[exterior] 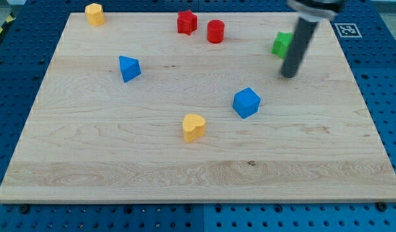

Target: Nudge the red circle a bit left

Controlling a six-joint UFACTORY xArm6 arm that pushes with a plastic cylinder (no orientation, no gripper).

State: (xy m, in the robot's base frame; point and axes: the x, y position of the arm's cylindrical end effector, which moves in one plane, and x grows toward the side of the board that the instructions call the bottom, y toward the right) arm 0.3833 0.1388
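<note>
Where my tip point(288, 75) stands, the rod half hides a green block point(282, 44).

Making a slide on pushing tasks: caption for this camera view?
My tip rests right of the red circle, beside the green block, before nudging the circle left.
</note>
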